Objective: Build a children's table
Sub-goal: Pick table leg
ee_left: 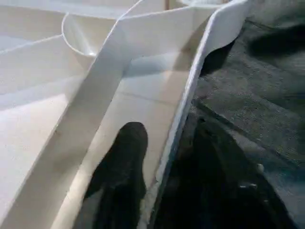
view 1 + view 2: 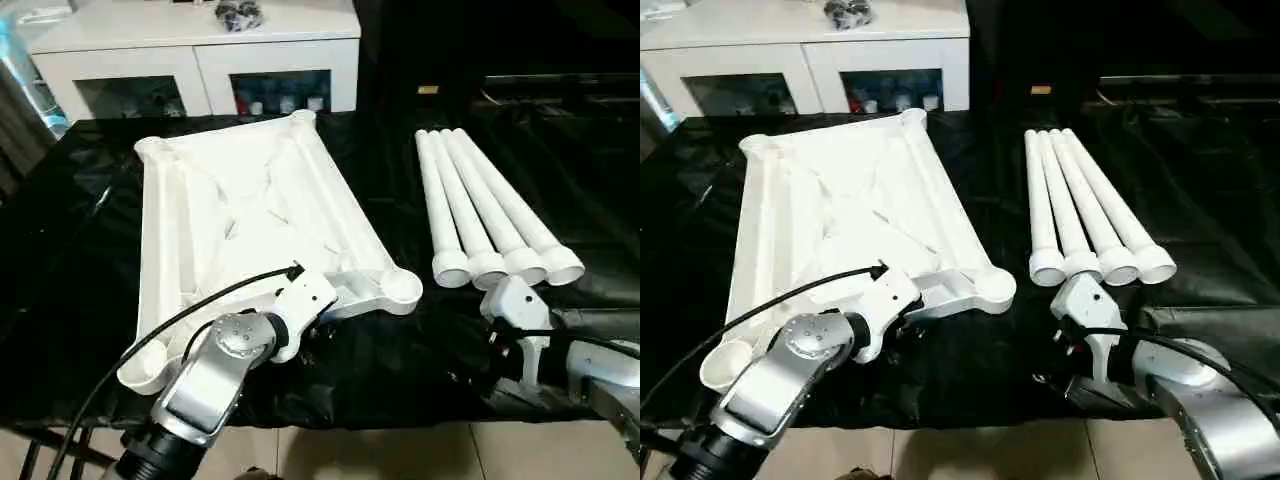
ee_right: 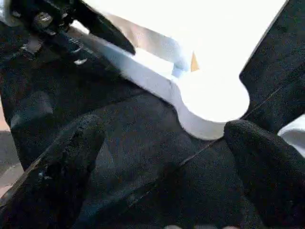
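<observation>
Overhead, the tabletop (image 2: 255, 215) is lying ribs-up on the black cloth (image 2: 70, 250), and the four legs (image 2: 490, 210) are lying side by side well to its right, flared ends pointing toward the nearer right gripper (image 3: 162, 143). Looking along the left gripper (image 1: 162, 157), its fingers are straddling the tabletop's near rim. Looking along the right one, its fingers are spread wide, holding nothing, facing the tabletop's empty corner socket (image 3: 214, 102).

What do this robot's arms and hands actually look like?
The forearms are silver metal tubes with round joints. Each wrist wears a white plastic housing, and black cables loop along both arms. The left gripper and the right gripper each have two stubby black fingers with rounded tips.
</observation>
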